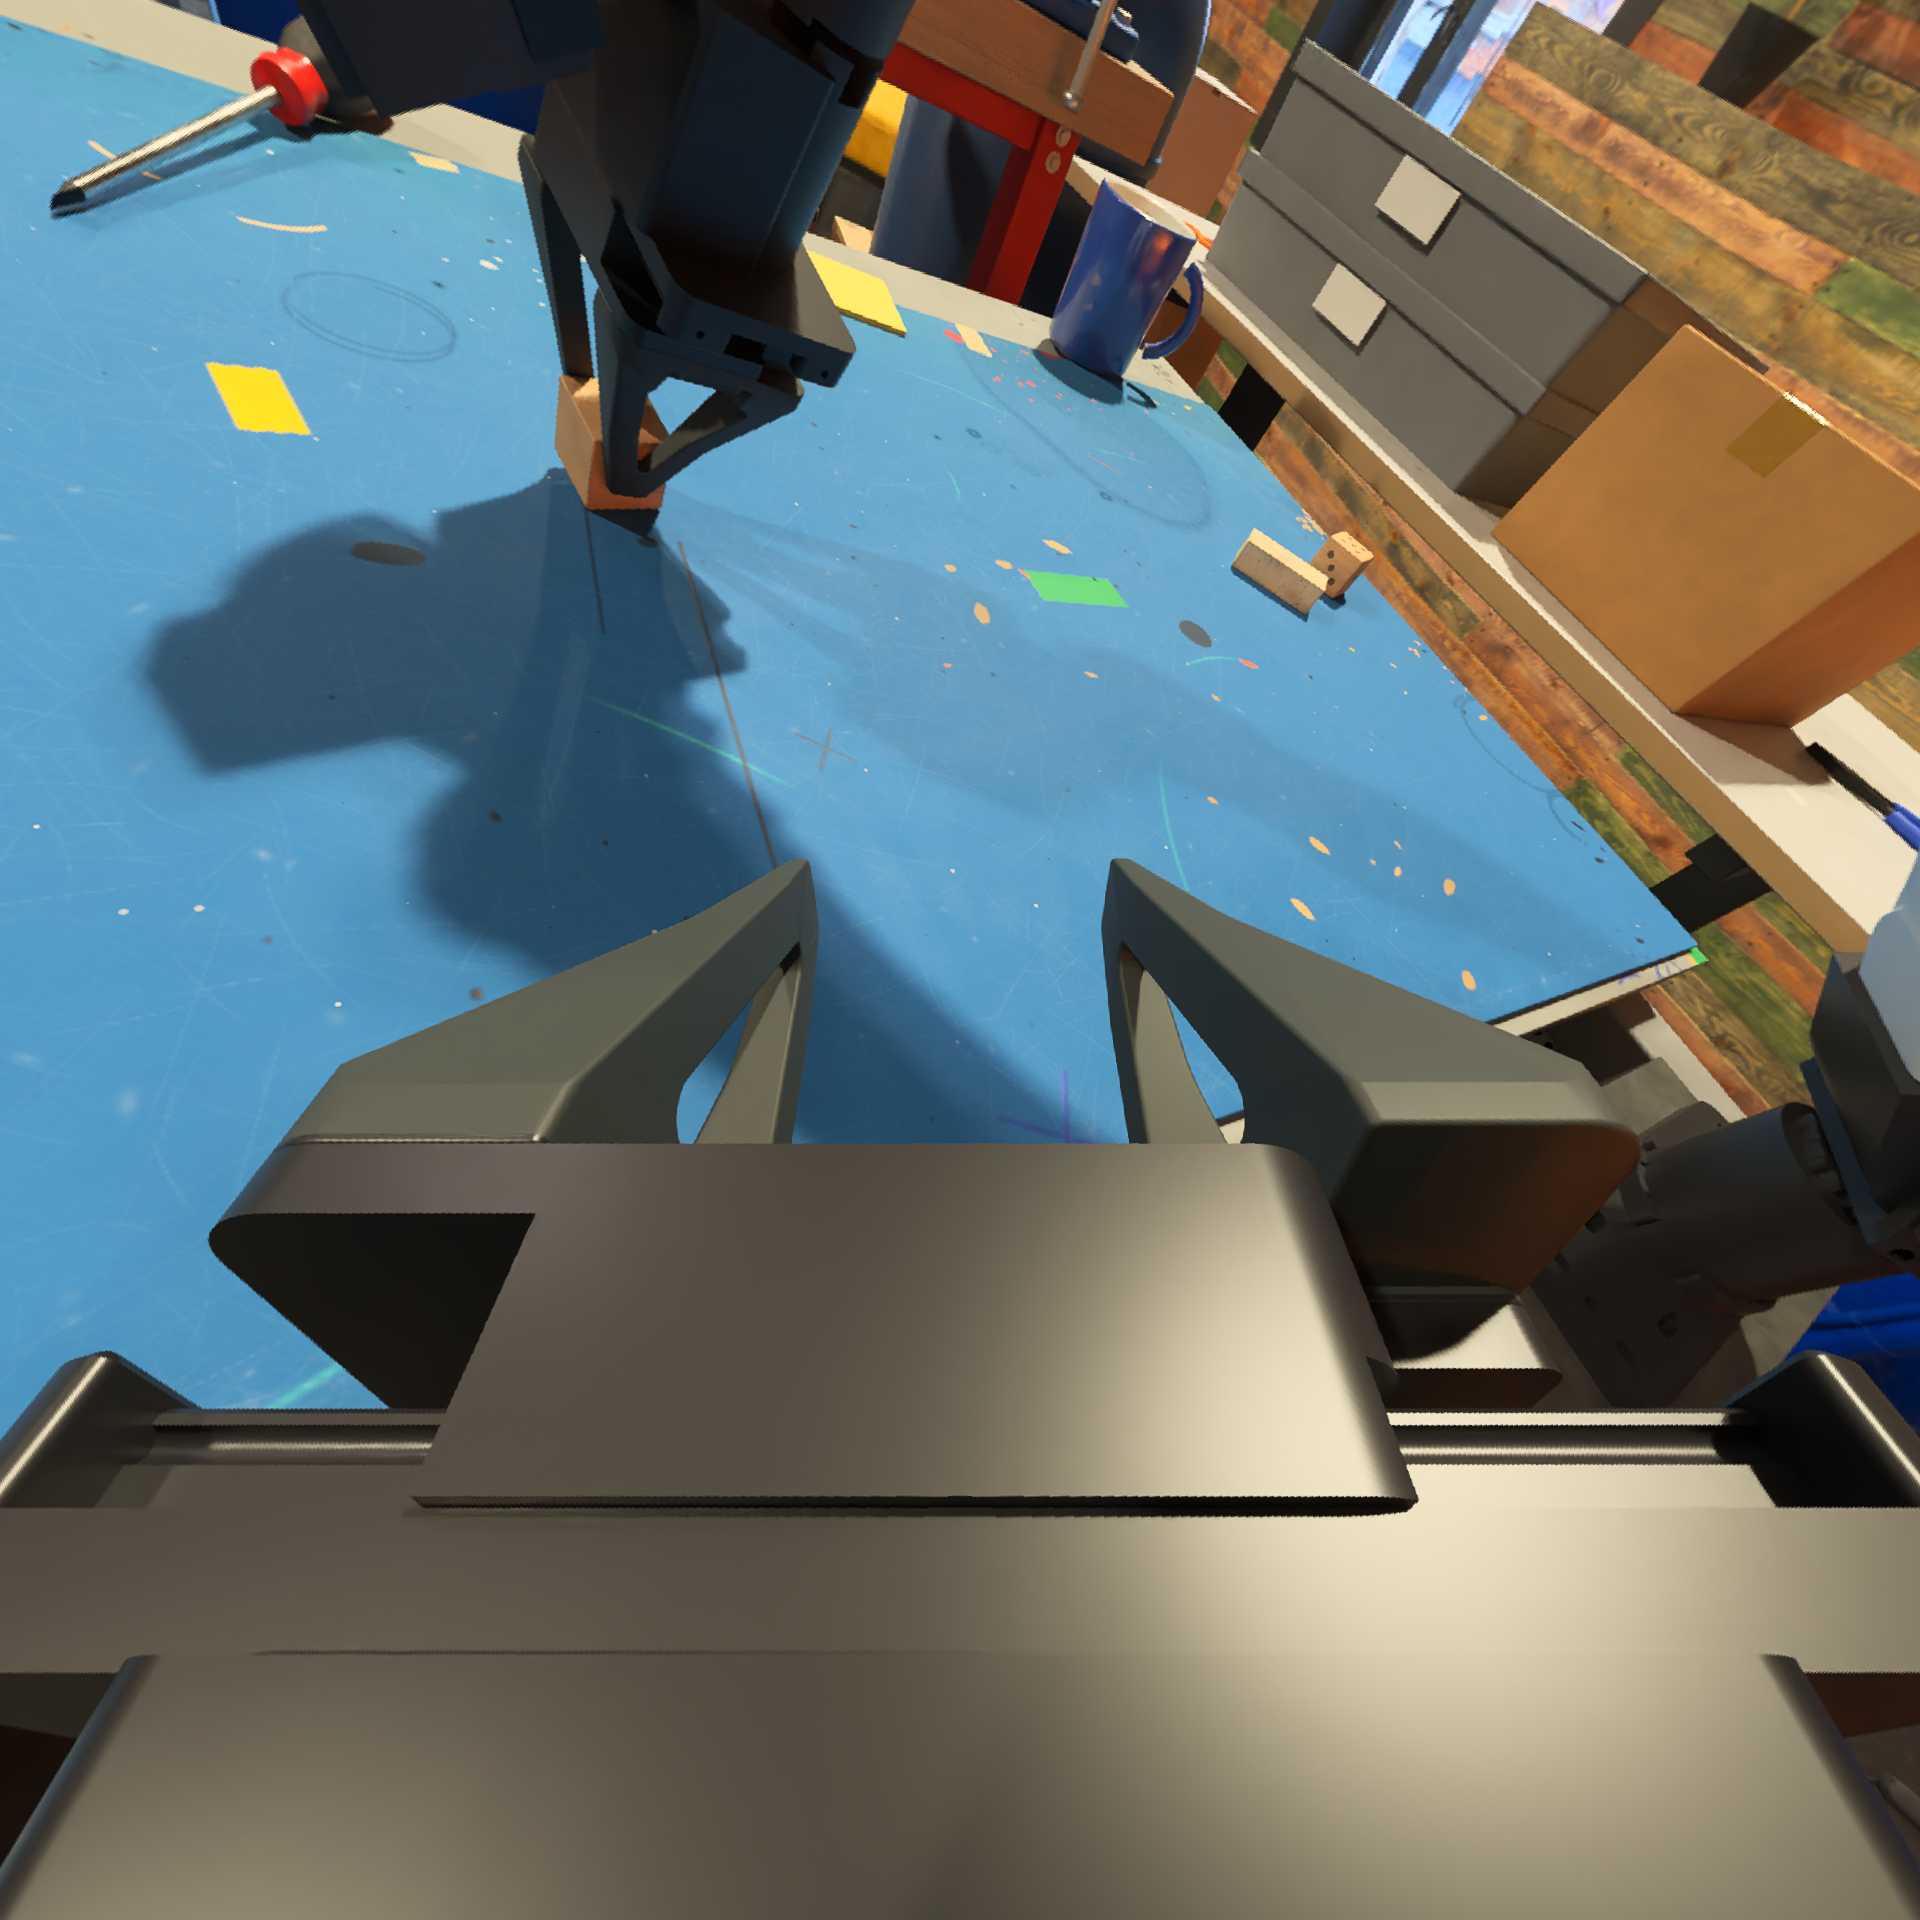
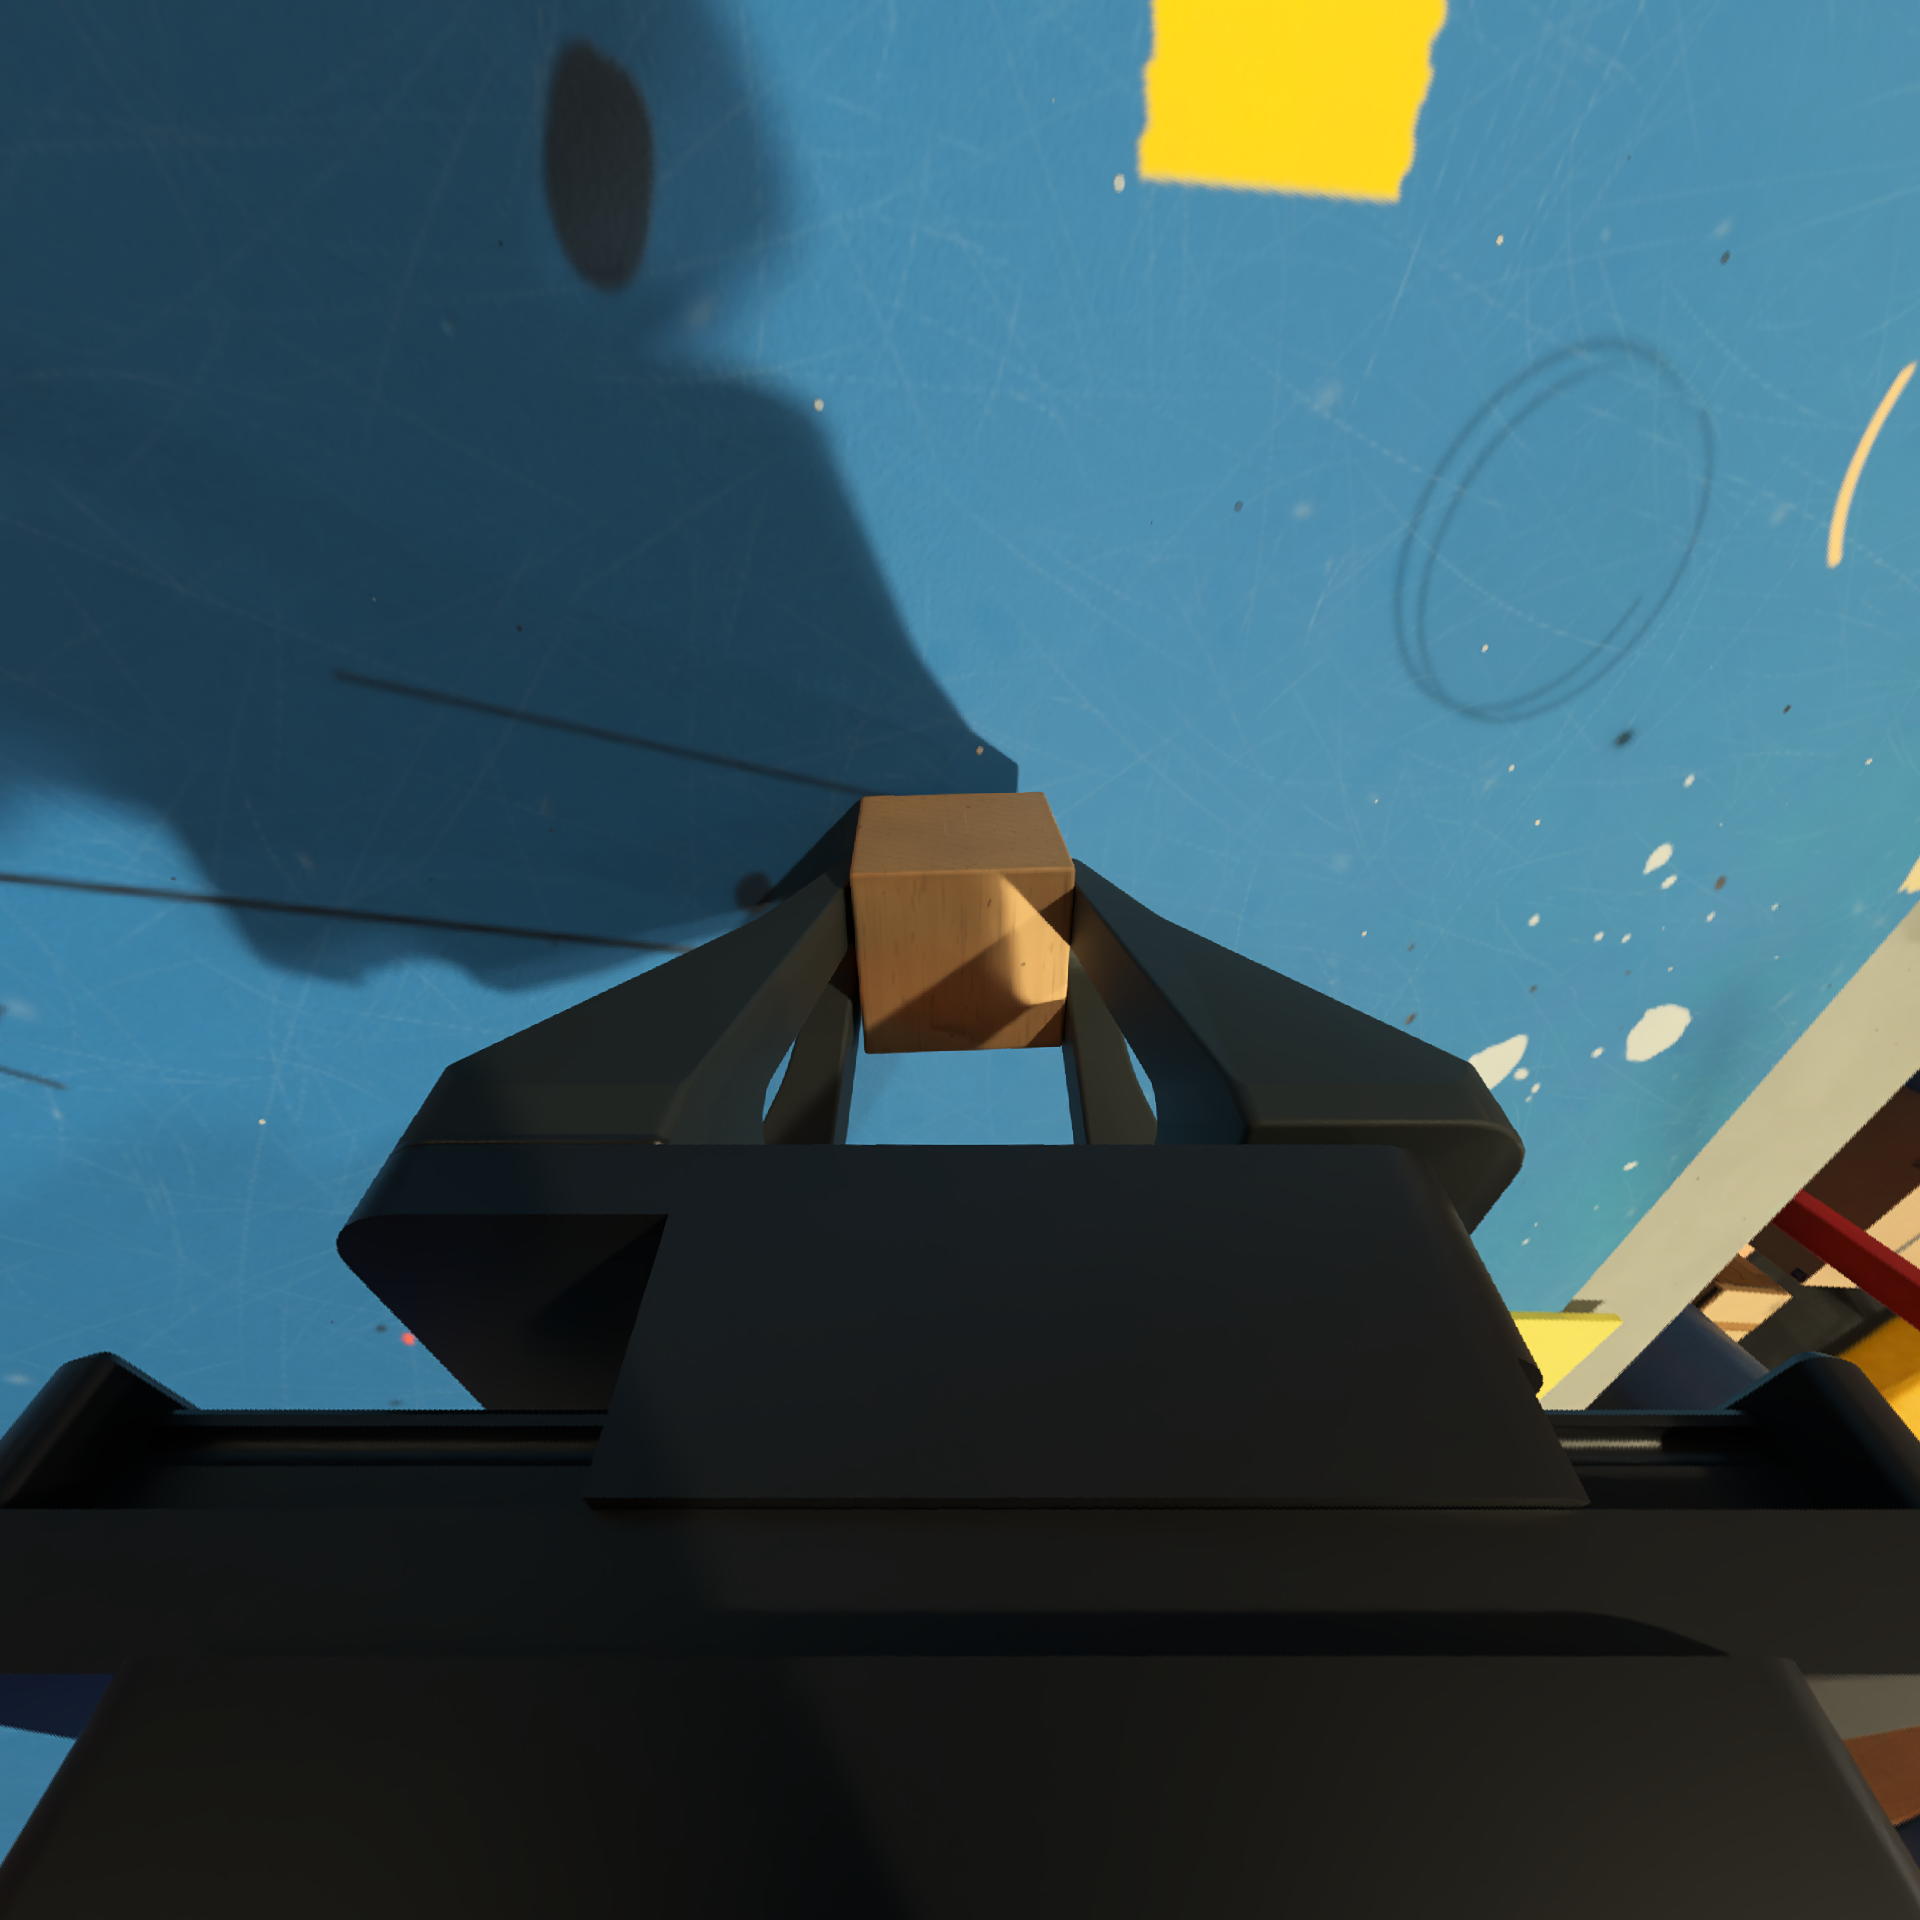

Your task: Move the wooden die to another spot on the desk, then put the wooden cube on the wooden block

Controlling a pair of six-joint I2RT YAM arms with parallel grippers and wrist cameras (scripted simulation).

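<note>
The right gripper (image 2: 961, 925) pinches the wooden cube (image 2: 961, 920) between its two fingers, one finger pressed on each side face. In the left wrist view the cube (image 1: 597, 447) is low over the blue desk (image 1: 312, 727), at or just above the surface; I cannot tell if it touches. The left gripper (image 1: 961, 883) has its fingers spread apart and holds nothing. The wooden block (image 1: 1278, 571) lies flat near the far right edge of the desk, and the wooden die (image 1: 1342, 564) with dark dots stands just beside it, touching or almost touching. Both are well apart from the cube. A blue mug (image 1: 1117, 275) stands at the far edge of the desk, and a green patch (image 1: 1075, 589) is near the block.
</note>
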